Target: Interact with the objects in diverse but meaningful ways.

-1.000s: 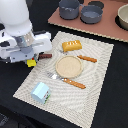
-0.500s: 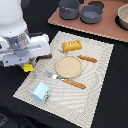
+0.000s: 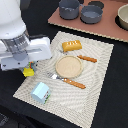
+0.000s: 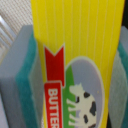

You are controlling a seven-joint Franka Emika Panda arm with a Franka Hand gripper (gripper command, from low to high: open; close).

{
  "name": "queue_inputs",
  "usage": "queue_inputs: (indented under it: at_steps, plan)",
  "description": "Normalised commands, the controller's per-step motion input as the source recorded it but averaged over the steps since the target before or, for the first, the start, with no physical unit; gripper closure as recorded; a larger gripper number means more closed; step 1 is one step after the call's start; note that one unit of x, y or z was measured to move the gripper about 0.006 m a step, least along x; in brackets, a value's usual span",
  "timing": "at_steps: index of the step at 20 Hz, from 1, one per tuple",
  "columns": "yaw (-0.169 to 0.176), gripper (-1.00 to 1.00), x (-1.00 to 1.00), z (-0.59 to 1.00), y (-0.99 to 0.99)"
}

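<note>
In the wrist view the yellow packet [image 4: 80,55], marked with a red banner and a cow picture, fills the frame between my two grey, teal-lined fingers [image 4: 22,75]. My gripper [image 3: 29,71] hangs over the placemat's edge on the exterior view's left, shut on that yellow packet [image 3: 28,72], of which only a corner shows under the hand. The orange bread loaf [image 3: 71,46] lies on the mat beyond the plate. Nearer the front sits the pale blue carton [image 3: 41,92]. A dark grey pot [image 3: 69,8] stands on the tan board at the back.
A round tan plate [image 3: 68,65] sits mid-mat with a wooden-handled knife [image 3: 86,58] and fork [image 3: 69,81] beside it. More dark bowls [image 3: 92,14] and a pale bowl [image 3: 123,16] stand on the back board. The striped placemat [image 3: 95,95] lies on a black table.
The arm has shifted slightly toward the exterior view's front and a little higher, carrying the yellow packet. The other items have not moved.
</note>
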Motion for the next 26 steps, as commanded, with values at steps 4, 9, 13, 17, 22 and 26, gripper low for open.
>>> queue_inputs:
  at_steps: [4,9,13,17,22,26]
  plan:
    - [-0.055,1.0,0.29,-0.15,-0.17]
    - [-0.017,-1.0,0.17,0.05,-0.11]
    - [0.0,-1.0,0.09,0.41,-0.06]
    - [0.0,-1.0,0.11,0.78,0.0]
    - [0.023,-1.0,0.17,0.8,0.14]
    - [0.086,-1.0,0.25,0.47,0.49]
